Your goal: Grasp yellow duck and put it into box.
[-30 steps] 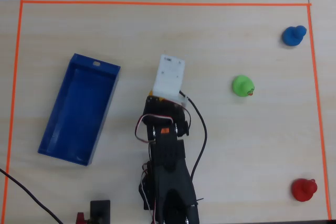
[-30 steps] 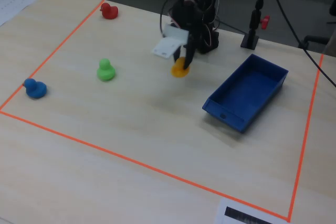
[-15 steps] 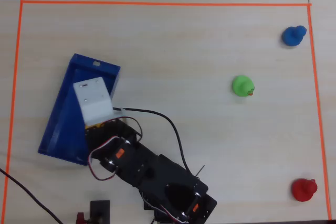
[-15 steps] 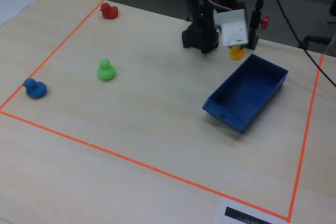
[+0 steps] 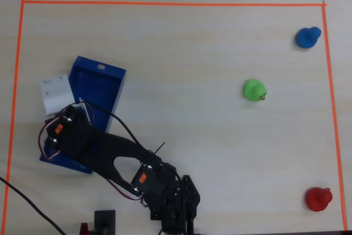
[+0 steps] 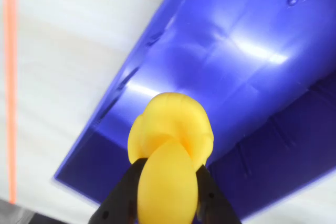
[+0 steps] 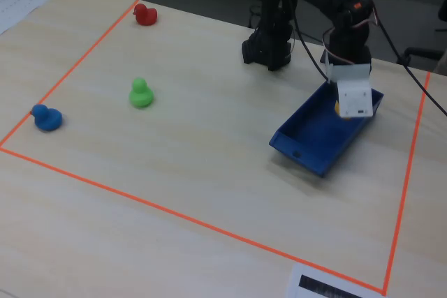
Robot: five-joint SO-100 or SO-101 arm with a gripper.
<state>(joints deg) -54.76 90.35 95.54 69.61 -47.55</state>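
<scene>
While the arm reaches from its base at the 6 o'clock edge of the overhead view up toward 10 o'clock, its wrist hangs over the box [image 5: 102,86], above the long wall at the box's 9 o'clock side. Seen from the wrist view, the end effector [image 6: 167,182] is clamped on the yellow duck [image 6: 170,129], dark fingers [image 6: 122,200] pressing both flanks, with the blue box floor right behind it. From the fixed view only an orange sliver of the duck [image 7: 337,107] shows beside the white wrist plate [image 7: 353,98], above the box's interior. Half a second ago the wrist sat farther toward 3 o'clock over the box; it has swung on toward 9 o'clock. Green duck [image 5: 254,89], blue duck [image 5: 307,37] and red duck [image 5: 318,198] lie unmoved on the counter [image 5: 181,42].
</scene>
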